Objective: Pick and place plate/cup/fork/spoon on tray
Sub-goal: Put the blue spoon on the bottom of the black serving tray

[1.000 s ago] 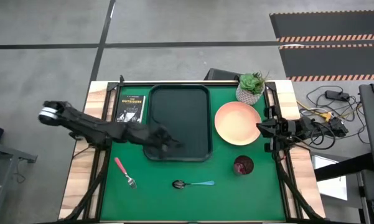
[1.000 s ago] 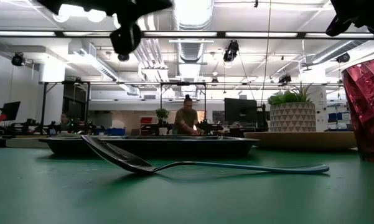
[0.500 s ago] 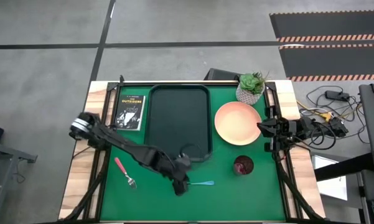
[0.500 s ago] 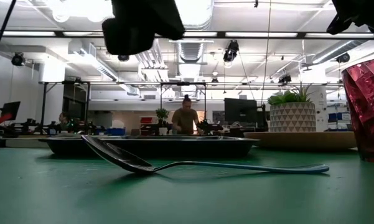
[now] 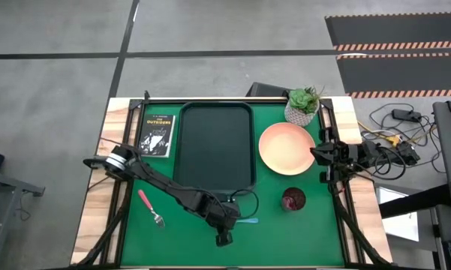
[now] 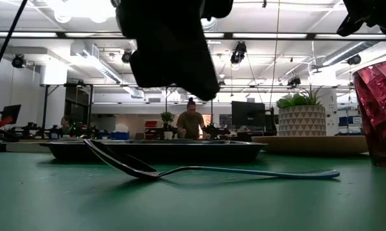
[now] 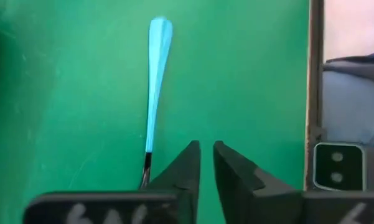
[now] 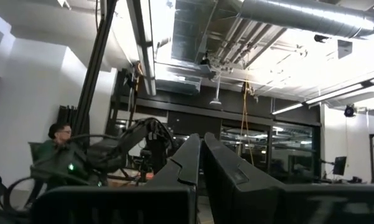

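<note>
The spoon (image 5: 244, 220) lies on the green table near the front. In the low view it rests on its dark bowl (image 6: 125, 164), its light blue handle (image 6: 276, 172) pointing toward the table's right. My left gripper (image 5: 223, 238) hovers a little open above the bowl end, slightly to its near side. Its fingers (image 7: 205, 149) touch nothing, and the handle (image 7: 157, 74) shows ahead of them. The fork (image 5: 150, 208) lies at the front left. The plate (image 5: 287, 148) and cup (image 5: 293, 199) stand right of the tray (image 5: 214, 148). My right gripper (image 5: 312, 154) waits shut at the plate's right edge.
A dark book (image 5: 158, 135) lies left of the tray. A potted plant (image 5: 303, 105) in a white pot stands at the far right behind the plate. The table's near wooden edge (image 7: 314, 93) is close to my left gripper. A person sits in the room beyond the table (image 6: 193, 123).
My left arm has swung from over the tray's near left corner toward the table's near edge and right, ending above the spoon's bowl end. It has also come down, looming larger in the low view. The spoon has not moved.
</note>
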Robot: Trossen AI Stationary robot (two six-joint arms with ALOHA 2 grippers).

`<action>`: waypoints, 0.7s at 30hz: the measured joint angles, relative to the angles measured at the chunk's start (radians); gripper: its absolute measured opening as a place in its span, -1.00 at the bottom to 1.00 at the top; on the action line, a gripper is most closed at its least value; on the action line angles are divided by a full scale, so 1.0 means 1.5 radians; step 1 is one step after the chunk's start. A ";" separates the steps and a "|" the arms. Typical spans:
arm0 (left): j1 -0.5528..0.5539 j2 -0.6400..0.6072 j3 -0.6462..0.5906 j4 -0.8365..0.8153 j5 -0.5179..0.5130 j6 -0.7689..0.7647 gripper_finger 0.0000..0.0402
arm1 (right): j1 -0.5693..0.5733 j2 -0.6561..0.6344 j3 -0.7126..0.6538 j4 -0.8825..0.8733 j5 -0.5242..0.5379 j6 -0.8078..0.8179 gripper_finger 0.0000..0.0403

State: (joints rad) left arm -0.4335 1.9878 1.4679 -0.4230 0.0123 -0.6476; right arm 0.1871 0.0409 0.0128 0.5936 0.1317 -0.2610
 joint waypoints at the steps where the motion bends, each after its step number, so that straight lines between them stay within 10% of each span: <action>1: 0.000 0.001 -0.004 -0.004 0.000 0.000 -0.74 | 0.000 0.000 0.000 0.000 0.000 0.003 -0.96; 10: -0.016 0.001 -0.030 0.010 -0.105 0.070 -0.16 | 0.000 0.000 0.000 0.000 0.000 0.005 -0.96; 21: -0.029 0.002 -0.105 0.112 -0.172 0.076 -0.13 | 0.000 0.000 0.000 -0.001 0.000 0.005 -0.96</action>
State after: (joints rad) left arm -0.4775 1.9903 1.3108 -0.2553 -0.2451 -0.5331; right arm 0.1873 0.0406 0.0128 0.5925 0.1318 -0.2539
